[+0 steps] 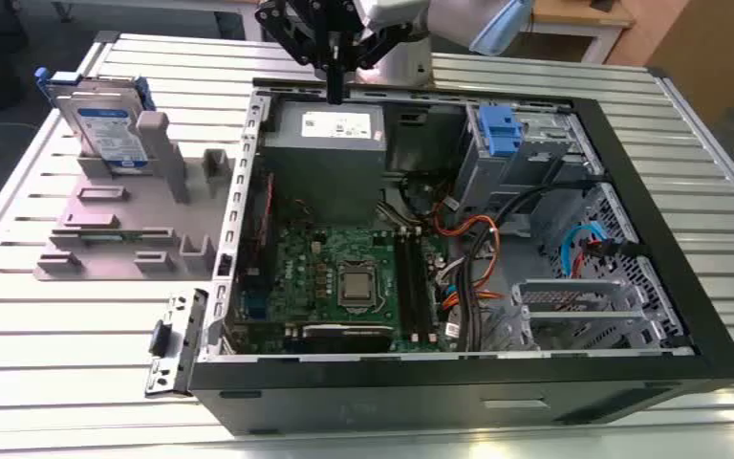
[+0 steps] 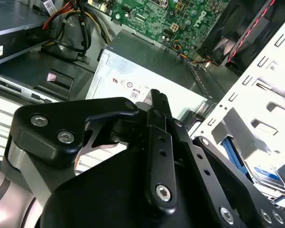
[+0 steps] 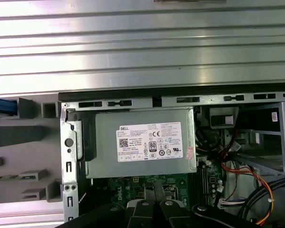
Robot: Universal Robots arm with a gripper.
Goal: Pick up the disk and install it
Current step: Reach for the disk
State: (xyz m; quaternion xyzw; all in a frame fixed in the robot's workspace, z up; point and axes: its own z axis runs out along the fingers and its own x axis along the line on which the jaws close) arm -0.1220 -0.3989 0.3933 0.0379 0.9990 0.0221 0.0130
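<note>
Evidently empty, the black pincer (image 1: 336, 94) hangs pinched together above the grey metal power supply box (image 1: 326, 148), well apart from the silver-grey, blue-framed disk (image 1: 103, 124). The disk stands upright in a grey moulded holder (image 1: 112, 206) on the slatted surface (image 1: 35, 368), presumably propped for easy grasping.

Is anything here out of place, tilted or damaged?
Nothing looks spilled or broken. The disk stands upright in the grey holder beside the open computer case, apart from the gripper above the power supply. Only a metal bracket at the case's corner, on the exterior view's left, sits askew.
</note>
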